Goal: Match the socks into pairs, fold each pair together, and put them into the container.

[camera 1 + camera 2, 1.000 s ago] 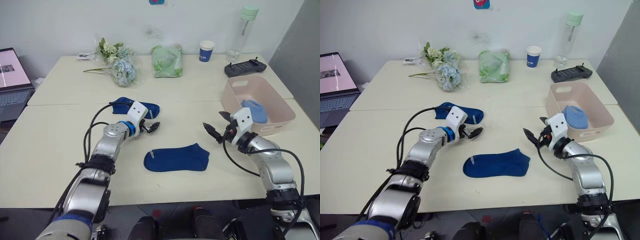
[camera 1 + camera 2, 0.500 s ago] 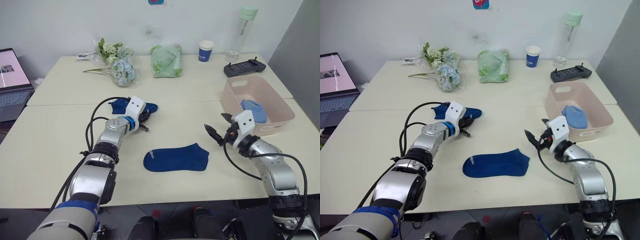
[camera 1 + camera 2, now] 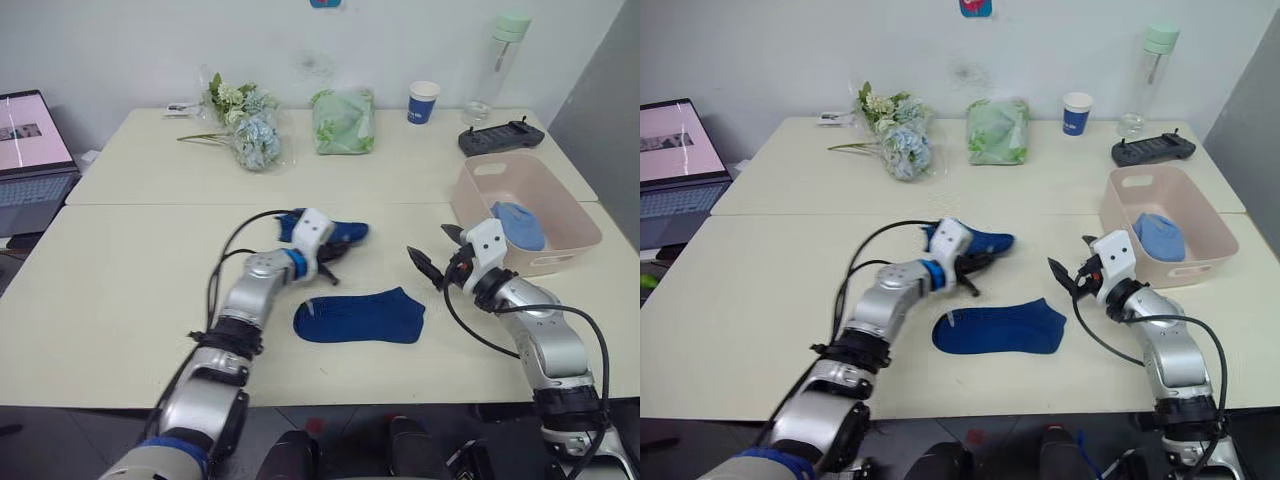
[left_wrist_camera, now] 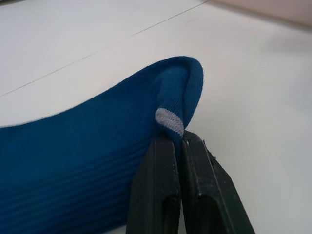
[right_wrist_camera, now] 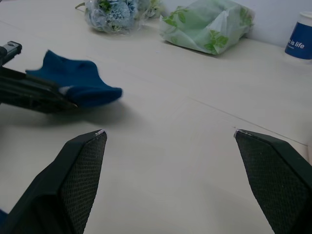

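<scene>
— So why is the left gripper (image 4: 176,146) pinched on that navy sock (image 3: 340,232)?
— Likely to carry it to its mate (image 3: 360,316), lying flat nearby.
— And the right gripper (image 3: 437,255)?
— Spread wide, empty, waiting beside the pink tub (image 3: 570,200), where a light blue sock (image 3: 520,222) sits.

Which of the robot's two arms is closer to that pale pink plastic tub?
The right. Its tool hovers open just beside the pale pink plastic tub, while the left tool is farther away, shut on a dark navy sock near the table's middle.
</scene>
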Controlling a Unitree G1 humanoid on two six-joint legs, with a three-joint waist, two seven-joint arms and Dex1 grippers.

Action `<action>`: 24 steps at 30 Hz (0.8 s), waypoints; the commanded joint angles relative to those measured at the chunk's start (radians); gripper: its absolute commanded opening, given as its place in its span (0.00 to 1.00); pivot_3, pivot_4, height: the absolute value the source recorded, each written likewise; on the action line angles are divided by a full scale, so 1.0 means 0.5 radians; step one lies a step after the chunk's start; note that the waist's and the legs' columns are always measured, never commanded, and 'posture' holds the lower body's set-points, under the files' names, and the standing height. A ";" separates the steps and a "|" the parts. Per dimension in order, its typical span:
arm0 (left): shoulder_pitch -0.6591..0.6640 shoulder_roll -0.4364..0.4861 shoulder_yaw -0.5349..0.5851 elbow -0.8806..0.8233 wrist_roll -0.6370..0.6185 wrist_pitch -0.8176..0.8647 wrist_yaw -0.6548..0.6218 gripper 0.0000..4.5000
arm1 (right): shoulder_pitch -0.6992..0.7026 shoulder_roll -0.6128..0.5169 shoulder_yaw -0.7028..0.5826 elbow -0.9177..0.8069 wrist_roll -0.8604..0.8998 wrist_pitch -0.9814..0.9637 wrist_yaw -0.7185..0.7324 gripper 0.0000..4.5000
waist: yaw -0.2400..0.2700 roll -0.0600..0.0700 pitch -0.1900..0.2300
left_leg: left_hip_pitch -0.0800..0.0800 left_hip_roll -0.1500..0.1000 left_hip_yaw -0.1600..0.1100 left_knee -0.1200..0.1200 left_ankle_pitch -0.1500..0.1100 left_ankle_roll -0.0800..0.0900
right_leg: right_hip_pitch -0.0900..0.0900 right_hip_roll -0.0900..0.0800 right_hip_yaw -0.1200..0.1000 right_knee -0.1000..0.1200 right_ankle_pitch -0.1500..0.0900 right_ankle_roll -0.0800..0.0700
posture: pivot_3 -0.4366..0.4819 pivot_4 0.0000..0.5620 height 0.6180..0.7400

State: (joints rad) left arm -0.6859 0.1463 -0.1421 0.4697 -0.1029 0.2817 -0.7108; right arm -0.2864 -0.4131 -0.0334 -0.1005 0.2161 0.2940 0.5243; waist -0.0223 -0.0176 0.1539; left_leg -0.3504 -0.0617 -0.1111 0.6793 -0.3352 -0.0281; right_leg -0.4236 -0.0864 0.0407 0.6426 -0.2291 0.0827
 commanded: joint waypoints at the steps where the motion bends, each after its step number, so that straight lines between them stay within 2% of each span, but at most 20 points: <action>1: -0.038 -0.039 -0.034 -0.059 0.018 0.037 0.045 0.01 | -0.025 -0.007 -0.048 -0.010 -0.006 -0.036 -0.030 1.00 | -0.009 0.000 0.000 | 0.002 0.000 0.000 -0.001 0.000 0.000 | 0.000 0.001 0.000 0.000 0.000 0.000 | 0.48 0.27 1.00; 4: -0.041 -0.042 -0.064 -0.017 0.033 0.045 0.019 0.16 | -0.030 0.000 -0.075 -0.004 0.006 -0.010 -0.060 1.00 | -0.028 0.001 0.000 | 0.005 0.002 0.003 -0.004 0.000 0.000 | 0.000 0.006 0.002 0.002 0.000 0.000 | 0.48 0.27 1.00; 10: 0.069 0.067 0.028 -0.346 -0.172 0.278 -0.155 0.58 | -0.072 -0.016 -0.086 0.049 -0.004 0.007 -0.070 1.00 | -0.018 0.001 0.001 | 0.004 0.003 0.002 -0.004 0.000 0.000 | -0.001 0.005 0.002 0.001 0.000 0.000 | 0.48 0.27 1.00; 13: 0.110 0.113 0.149 -0.486 -0.341 0.297 -0.238 0.80 | -0.089 0.008 -0.094 0.063 0.017 0.026 -0.088 1.00 | -0.014 0.001 0.001 | 0.004 0.004 0.001 -0.004 0.000 0.000 | 0.000 0.004 0.002 0.001 0.000 0.000 | 0.48 0.27 1.00; 16: -0.072 0.294 0.346 -0.040 -0.183 0.006 0.073 1.00 | -0.114 0.075 -0.089 0.014 0.125 0.255 -0.115 1.00 | -0.019 0.001 0.001 | 0.005 0.005 0.000 -0.003 0.000 -0.001 | 0.000 0.003 0.001 0.002 0.000 -0.001 | 0.48 0.27 1.00; 20: -0.241 0.435 0.326 0.456 -0.062 -0.282 0.091 1.00 | -0.138 0.033 0.080 0.033 0.001 0.424 -0.106 1.00 | -0.018 0.001 0.000 | 0.006 0.003 0.001 -0.004 0.000 -0.001 | -0.001 0.007 0.001 0.001 0.000 -0.001 | 0.48 0.27 1.00; 24: -0.418 0.380 0.321 0.849 0.007 -0.404 0.139 1.00 | -0.224 0.090 0.173 0.103 -0.037 0.538 -0.133 1.00 | 0.000 -0.001 0.002 | 0.002 -0.001 -0.001 -0.003 0.000 -0.001 | -0.001 0.001 -0.001 -0.003 0.000 0.000 | 0.48 0.27 1.00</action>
State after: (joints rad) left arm -0.8519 0.3545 0.0293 0.8633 -0.1115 0.1185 -0.6500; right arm -0.3696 -0.3754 0.0499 -0.0321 0.2016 0.5517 0.4700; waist -0.0224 -0.0180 0.1546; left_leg -0.3511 -0.0630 -0.1122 0.6792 -0.3351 -0.0285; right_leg -0.4245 -0.0865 0.0395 0.6415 -0.2290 0.0825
